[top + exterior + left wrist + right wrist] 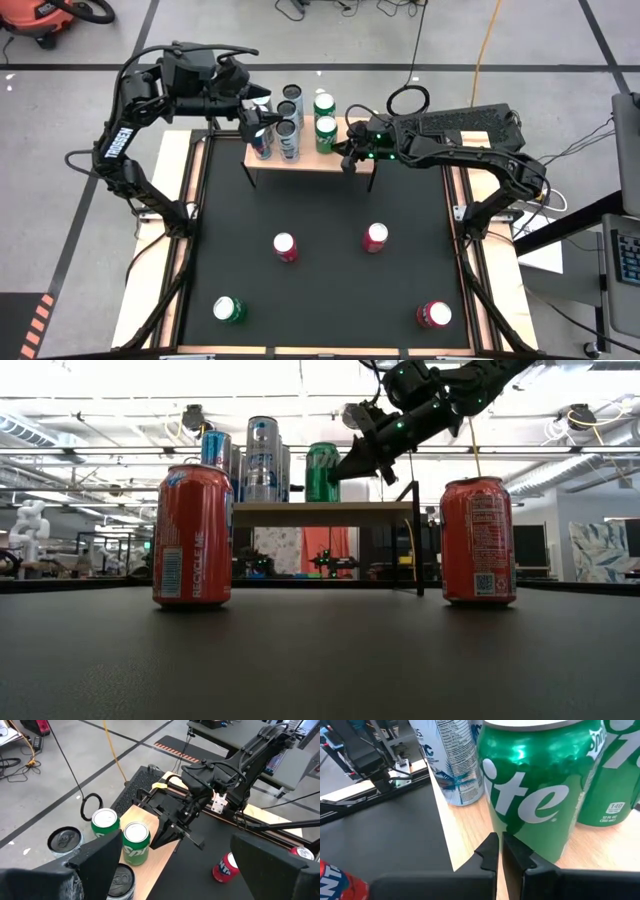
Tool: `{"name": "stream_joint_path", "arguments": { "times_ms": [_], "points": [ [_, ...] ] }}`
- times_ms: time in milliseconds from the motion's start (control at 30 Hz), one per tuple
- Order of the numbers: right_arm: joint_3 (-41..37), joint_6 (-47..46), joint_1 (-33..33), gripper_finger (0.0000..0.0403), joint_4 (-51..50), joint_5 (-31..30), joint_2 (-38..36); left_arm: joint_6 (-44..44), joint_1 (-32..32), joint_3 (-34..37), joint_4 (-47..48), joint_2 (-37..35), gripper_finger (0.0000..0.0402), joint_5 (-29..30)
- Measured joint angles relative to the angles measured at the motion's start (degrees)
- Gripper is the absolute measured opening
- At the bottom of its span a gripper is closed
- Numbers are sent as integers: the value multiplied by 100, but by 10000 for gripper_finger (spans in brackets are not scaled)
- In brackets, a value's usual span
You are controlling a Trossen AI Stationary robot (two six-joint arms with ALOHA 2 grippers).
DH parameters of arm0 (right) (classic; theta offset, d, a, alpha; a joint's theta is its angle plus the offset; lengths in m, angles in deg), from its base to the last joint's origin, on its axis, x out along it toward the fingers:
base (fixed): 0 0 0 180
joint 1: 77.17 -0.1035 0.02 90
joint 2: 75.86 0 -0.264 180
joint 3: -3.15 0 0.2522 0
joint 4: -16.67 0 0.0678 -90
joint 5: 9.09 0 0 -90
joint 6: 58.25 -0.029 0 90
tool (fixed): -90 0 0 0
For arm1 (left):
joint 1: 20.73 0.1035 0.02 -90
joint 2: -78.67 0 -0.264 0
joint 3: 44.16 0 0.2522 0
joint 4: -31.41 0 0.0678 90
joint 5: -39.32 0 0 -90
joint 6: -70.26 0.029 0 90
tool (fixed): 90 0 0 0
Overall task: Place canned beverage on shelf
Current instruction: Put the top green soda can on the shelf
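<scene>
The light-wood shelf [310,158] stands at the table's far edge and carries several upright cans: a blue one [262,142], a silver one [287,140], a green one [326,134] and more behind them. My left gripper [257,122] is open above the shelf's left end, over the blue and silver cans; its fingers show spread wide in the left wrist view [176,842]. My right gripper [349,157] is shut, with its tips at the lower side of the front green can [540,785]. It also shows in the low view [338,472]. My right gripper's shut fingertips [492,851] point slantwise down at the lower side of the green can [520,832] from the table's right. The can stands upright on the shelf board. I cannot tell whether the tips touch it.
Loose cans stand on the black tabletop: two red ones mid-table [285,246] [375,237], a green one near left [229,309] and a red one near right [434,315]. The shelf's thin black legs [416,540] stand behind the red cans in the low view.
</scene>
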Motion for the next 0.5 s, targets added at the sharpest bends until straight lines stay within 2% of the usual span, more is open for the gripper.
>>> {"name": "stream_joint_path", "arguments": {
  "times_ms": [500],
  "points": [
    [0, 0, 0, 0, 234, 4, 0, 31, 0, 0, 0, 0, 370, -2]
  ]
}}
